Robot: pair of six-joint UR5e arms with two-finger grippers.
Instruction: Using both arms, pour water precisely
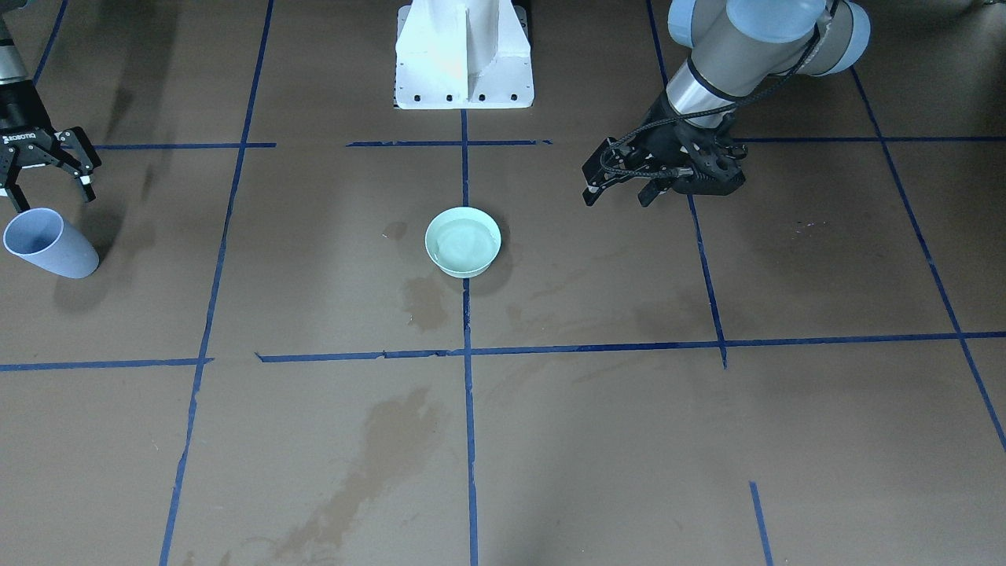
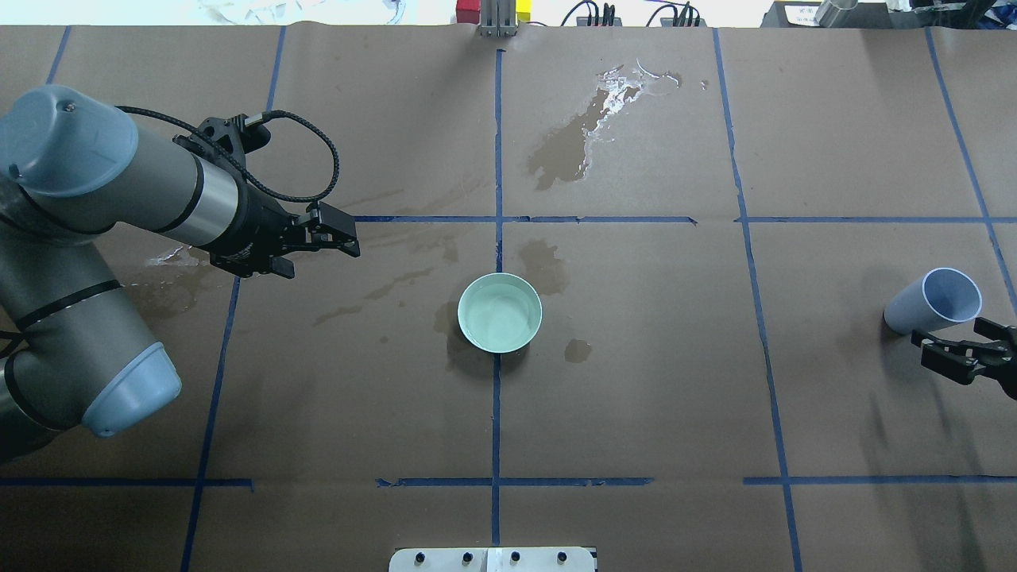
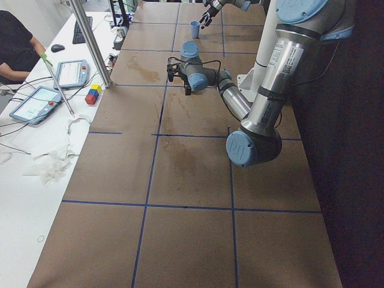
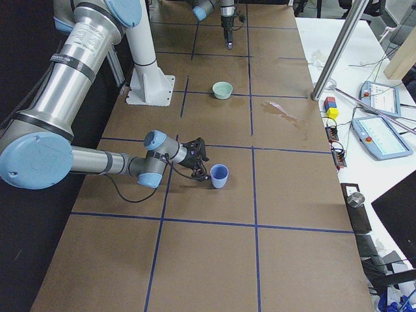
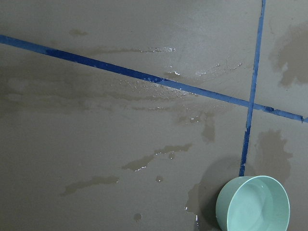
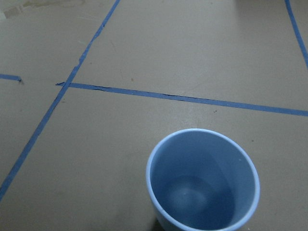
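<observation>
A: Whereabouts of the water (image 1: 465,240)?

B: Pooled in the pale green bowl (image 1: 462,270), centre of the front-facing view, right on the vertical tape line (image 1: 469,440). Faintly green, with a smooth surface.

A: State of the left claw (image 1: 617,194)?

B: Upper right of the same view, to the right of the bowl and well apart from it. Spread open, with nothing between the fingers. Hangs over the brown table (image 1: 825,259). From its wrist camera: wet streaks across the paper, and the bowl at the lower right of the frame.

A: And the right claw (image 1: 53,200)?

B: Far left edge of the front-facing view. Also spread wide and empty. Sits just beside the blue cup (image 1: 51,245), on the side nearer the robot. In the overhead view, separated from the cup by a thin gap at the far right of the frame.

A: Cup standing or tipped?

B: Upright in the right side view, mouth up.

A: Anything inside it?

B: Cannot tell. From the right wrist camera, only a shiny blue bottom, at the lower middle of the frame.

A: Anything else to log?

B: Dark stains (image 2: 568,151) on the paper: largest at top centre of the overhead view, smaller ones close around the bowl. White pedestal (image 1: 464,55) at top centre of the front-facing view.
</observation>
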